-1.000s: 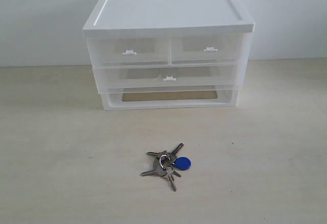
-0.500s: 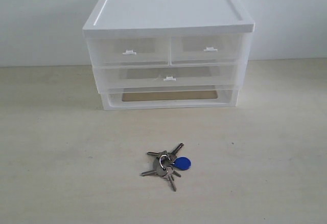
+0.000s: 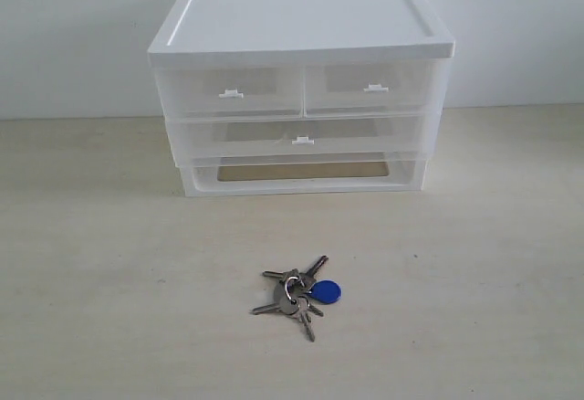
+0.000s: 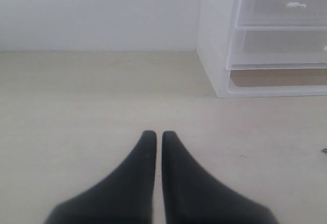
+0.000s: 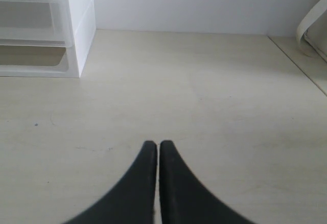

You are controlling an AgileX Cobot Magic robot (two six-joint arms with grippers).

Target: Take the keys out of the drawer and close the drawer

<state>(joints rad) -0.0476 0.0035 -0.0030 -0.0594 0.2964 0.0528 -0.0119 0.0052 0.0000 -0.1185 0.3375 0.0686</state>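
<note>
Keys (image 3: 297, 294) lie out on the surface (image 3: 109, 263), in front of the unit (image 3: 301, 16). Drawer (image 3: 230, 91) looks pushed flush, though translucency blurs it. Both arms' jaws together, empty. Task seemingly finished.

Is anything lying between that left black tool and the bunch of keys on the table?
Nothing visible. Only bare table shows around the left tool, and the keys lie in the open in front of the drawer unit.
</note>
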